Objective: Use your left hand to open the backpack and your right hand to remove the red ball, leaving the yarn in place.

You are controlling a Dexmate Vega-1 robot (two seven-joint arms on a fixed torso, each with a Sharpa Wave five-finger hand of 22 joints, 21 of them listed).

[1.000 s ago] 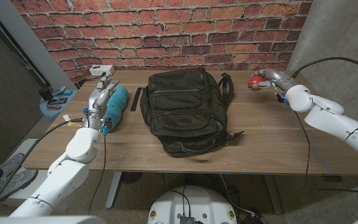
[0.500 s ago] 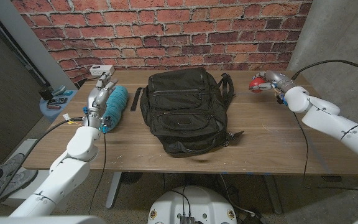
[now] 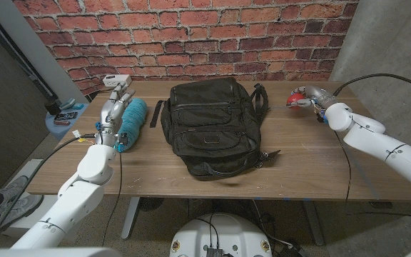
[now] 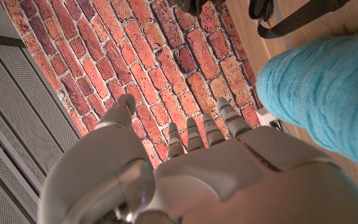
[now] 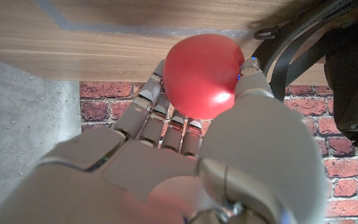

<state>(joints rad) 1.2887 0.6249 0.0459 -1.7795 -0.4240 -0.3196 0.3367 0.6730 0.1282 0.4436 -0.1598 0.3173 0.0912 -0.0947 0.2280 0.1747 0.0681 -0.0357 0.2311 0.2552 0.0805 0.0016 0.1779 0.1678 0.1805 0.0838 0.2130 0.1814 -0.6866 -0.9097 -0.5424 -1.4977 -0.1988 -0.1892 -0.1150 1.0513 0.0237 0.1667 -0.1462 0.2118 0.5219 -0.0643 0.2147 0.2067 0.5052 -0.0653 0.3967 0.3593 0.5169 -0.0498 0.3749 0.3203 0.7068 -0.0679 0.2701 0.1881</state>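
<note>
The black backpack [image 3: 212, 125] lies flat in the middle of the wooden table [image 3: 298, 153]. My right hand [image 3: 311, 96] is at the table's far right and grips the red ball [image 3: 295, 97] just above the wood. In the right wrist view the red ball [image 5: 202, 74] sits between the thumb and the fingers [image 5: 157, 109], with the backpack's straps [image 5: 291, 53] beside it. The teal yarn [image 3: 134, 121] lies on the table left of the backpack. My left hand [image 3: 115, 107] stands beside the yarn [image 4: 328, 99], fingers [image 4: 194, 134] apart and holding nothing.
A black strap [image 3: 155, 113] lies between yarn and backpack. A white box [image 3: 116, 80] sits at the table's far left corner, and a blue stand with small items [image 3: 66, 116] is off the left edge. The brick wall [image 3: 191, 36] backs the table.
My right hand, still holding the red ball, has drifted slightly lower and nearer to me. The left hand, yarn and backpack have not moved.
</note>
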